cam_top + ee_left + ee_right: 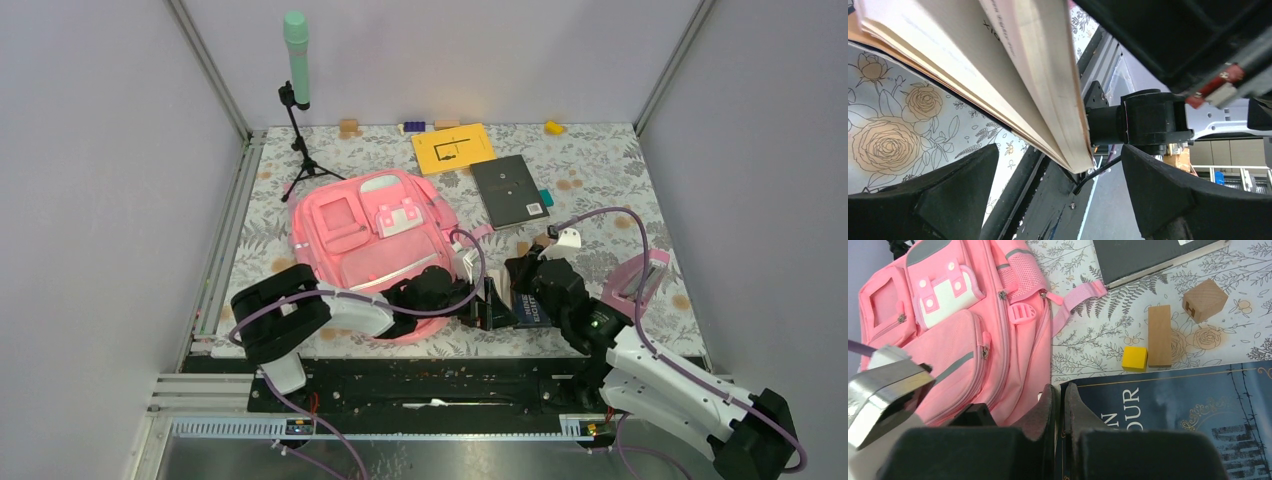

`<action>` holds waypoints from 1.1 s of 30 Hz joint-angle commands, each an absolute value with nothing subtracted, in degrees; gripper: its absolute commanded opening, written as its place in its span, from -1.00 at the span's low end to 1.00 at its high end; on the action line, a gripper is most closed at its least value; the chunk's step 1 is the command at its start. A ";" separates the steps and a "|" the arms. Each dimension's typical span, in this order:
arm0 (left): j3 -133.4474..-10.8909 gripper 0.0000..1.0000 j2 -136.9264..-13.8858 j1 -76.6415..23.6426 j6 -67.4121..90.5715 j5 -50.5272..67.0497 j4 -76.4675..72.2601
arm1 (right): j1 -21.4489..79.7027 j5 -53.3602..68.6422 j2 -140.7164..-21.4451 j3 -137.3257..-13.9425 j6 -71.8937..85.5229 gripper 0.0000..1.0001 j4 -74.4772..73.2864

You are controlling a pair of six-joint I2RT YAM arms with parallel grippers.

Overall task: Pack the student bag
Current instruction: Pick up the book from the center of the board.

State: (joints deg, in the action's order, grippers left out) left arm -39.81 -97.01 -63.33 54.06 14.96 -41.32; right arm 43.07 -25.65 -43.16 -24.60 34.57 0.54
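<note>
Floral table [620, 160]: right tool [1060, 390] pinches navy book [1173, 410] beside student bag [1013, 355] (left tool [1055, 150] spread).

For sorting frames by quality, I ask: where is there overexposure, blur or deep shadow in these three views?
Top external: the student bag glows overexposed, its detail washed out. Left wrist: the book sits very close, page edges rather soft, the fingers nearly black. Right wrist: the bag and the book's dark blue cover are sharp, evenly lit.
</note>
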 commanded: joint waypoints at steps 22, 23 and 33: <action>-47.43 -1.00 -95.76 -63.39 42.48 12.49 -37.91 | 42.78 -21.19 -34.89 -28.72 24.43 0.34 -4.88; -47.11 -1.00 -93.33 -63.37 40.10 12.34 -35.99 | 42.76 -21.07 -34.69 -29.39 22.10 0.53 -5.34; -50.58 -1.00 -76.01 -62.15 24.56 14.59 -9.12 | 41.62 -12.09 -31.84 -44.32 11.84 0.99 -15.76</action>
